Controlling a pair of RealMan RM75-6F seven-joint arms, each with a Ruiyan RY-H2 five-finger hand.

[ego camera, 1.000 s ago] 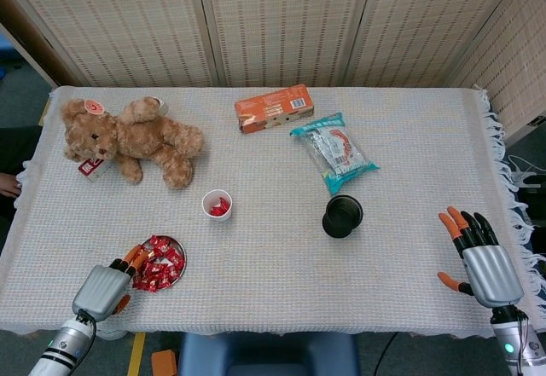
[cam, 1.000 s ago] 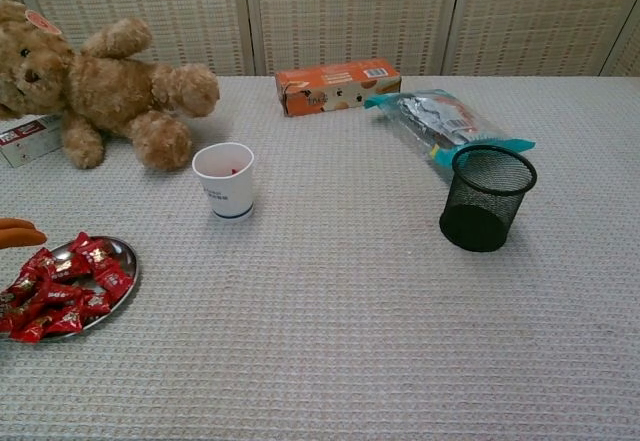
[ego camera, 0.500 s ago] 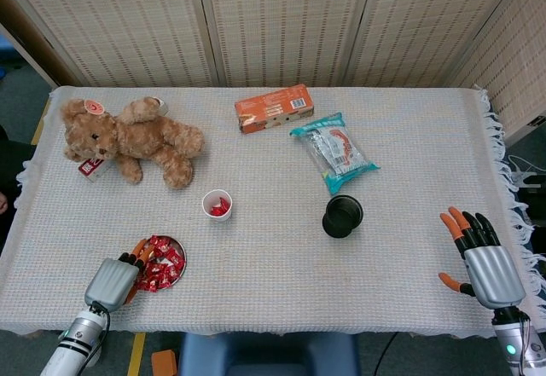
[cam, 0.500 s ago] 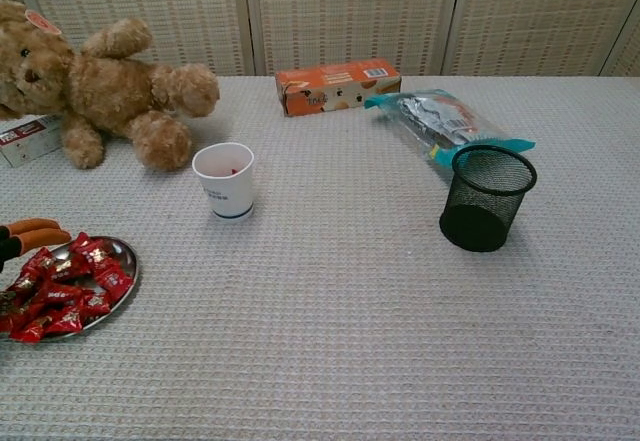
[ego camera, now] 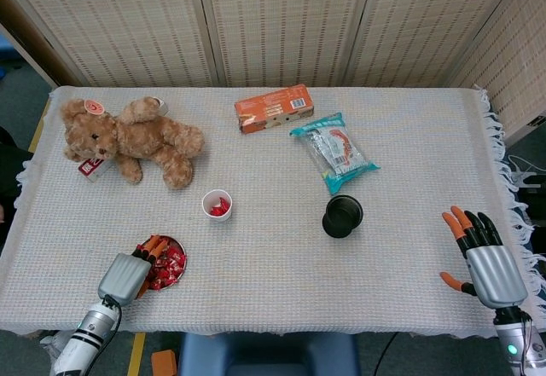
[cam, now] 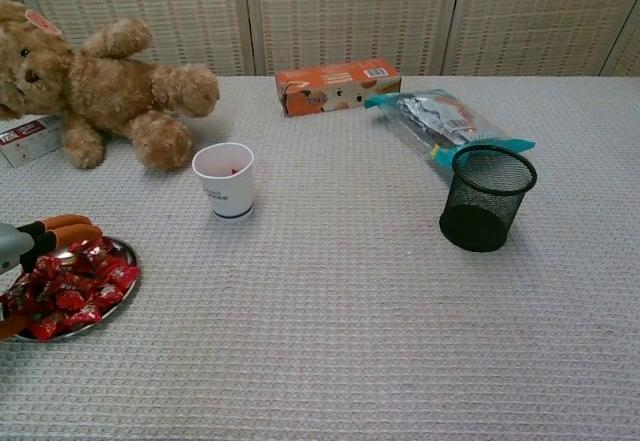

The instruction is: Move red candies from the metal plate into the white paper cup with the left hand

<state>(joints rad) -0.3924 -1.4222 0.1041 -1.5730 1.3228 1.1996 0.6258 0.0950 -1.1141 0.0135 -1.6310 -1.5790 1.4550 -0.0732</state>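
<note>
Several red candies (ego camera: 167,268) (cam: 82,287) lie heaped on the metal plate (ego camera: 177,248) (cam: 124,252) near the table's front left. My left hand (ego camera: 132,272) (cam: 40,239) hovers over the plate's near side, its orange-tipped fingers reaching across the heap. Whether it holds a candy is hidden. The white paper cup (ego camera: 217,205) (cam: 224,181) stands upright beyond the plate, with red candies inside. My right hand (ego camera: 482,254) rests far right, fingers spread, holding nothing.
A teddy bear (ego camera: 128,140) lies at the back left beside a small box (ego camera: 91,168). An orange box (ego camera: 274,107), a teal snack bag (ego camera: 334,153) and a black mesh cup (ego camera: 342,216) stand to the right of the cup.
My left hand has slid to the right, from the plate's left edge to over the candies. The right hand has hardly moved.
</note>
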